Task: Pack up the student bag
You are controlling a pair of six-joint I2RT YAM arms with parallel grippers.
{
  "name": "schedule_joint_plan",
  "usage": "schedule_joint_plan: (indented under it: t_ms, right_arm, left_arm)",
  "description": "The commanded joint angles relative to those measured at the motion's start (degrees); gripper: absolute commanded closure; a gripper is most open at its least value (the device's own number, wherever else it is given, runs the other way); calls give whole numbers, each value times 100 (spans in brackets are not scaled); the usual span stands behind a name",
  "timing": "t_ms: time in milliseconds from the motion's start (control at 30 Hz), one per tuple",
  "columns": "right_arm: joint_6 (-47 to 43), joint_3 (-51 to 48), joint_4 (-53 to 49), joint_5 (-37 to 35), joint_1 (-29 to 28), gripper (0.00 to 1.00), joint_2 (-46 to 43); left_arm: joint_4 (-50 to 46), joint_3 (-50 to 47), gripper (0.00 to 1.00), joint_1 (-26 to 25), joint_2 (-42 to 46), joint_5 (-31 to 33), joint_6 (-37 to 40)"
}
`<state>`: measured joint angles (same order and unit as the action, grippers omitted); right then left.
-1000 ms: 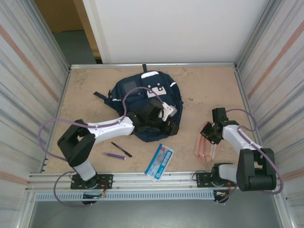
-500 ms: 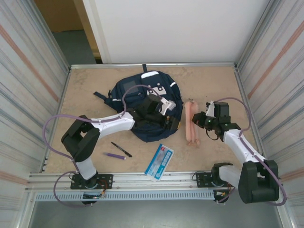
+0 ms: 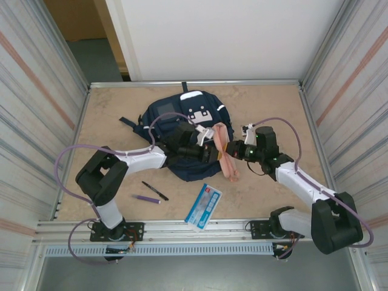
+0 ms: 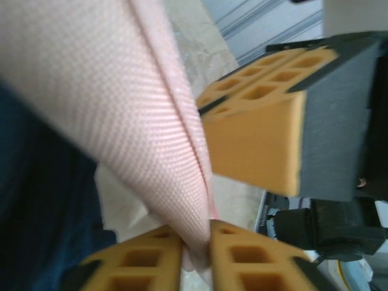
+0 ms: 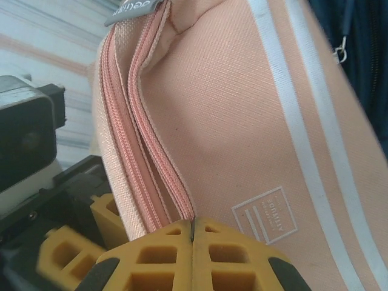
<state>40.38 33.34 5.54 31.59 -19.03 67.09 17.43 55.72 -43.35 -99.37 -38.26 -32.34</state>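
Observation:
The student bag [image 3: 176, 118], navy with white stripes, lies flat at the table's back centre; its dark fabric also shows in the wrist views [image 4: 36, 200] [image 5: 364, 54]. A pink pencil case [image 3: 227, 159] is held off the table at the bag's right edge. My left gripper [image 3: 214, 150] [image 4: 198, 242] is shut on an edge of the pencil case [image 4: 121, 85]. My right gripper [image 3: 234, 151] [image 5: 192, 229] is shut on the pencil case [image 5: 242, 121] right beside its zipper. One of the right gripper's orange fingers [image 4: 260, 139] shows close by in the left wrist view.
A blue-and-white booklet [image 3: 204, 206] lies near the front edge. A black pen [image 3: 155, 191] and a purple pen [image 3: 145, 198] lie front left beside the left arm. Corrugated metal walls [image 3: 345, 91] close in both sides.
The right arm carried the pencil case from the front right over to the bag's right edge. The left gripper came off the bag and shut on the case.

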Motion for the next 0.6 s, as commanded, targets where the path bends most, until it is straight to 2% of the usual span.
schedule_joint_plan:
  t_ms: [0, 33, 133, 300, 400, 467, 567]
  right_arm:
    - [327, 85, 578, 120, -105, 100, 183]
    - [308, 124, 606, 187, -117, 100, 292]
    - [225, 289, 435, 246, -155, 100, 506]
    - [-673, 647, -673, -537, -143, 100, 813]
    - [-1304, 930, -1216, -882, -138, 100, 1152]
    - [-1517, 1045, -1276, -889, -153, 100, 1398]
    - [-1738, 1268, -1315, -482, -145, 100, 1740]
  left_arm:
    - [110, -80, 97, 94, 232, -153, 323]
    - [-4, -86, 100, 125, 260, -151, 462]
    - [-309, -123, 100, 257, 309, 1, 509]
    - [-590, -411, 100, 511, 490, 27, 560]
    - [-763, -497, 100, 556, 593, -192, 655]
    - [-1012, -466, 100, 556, 573, -246, 807]
    - [-1268, -399, 100, 565, 474, -287, 962]
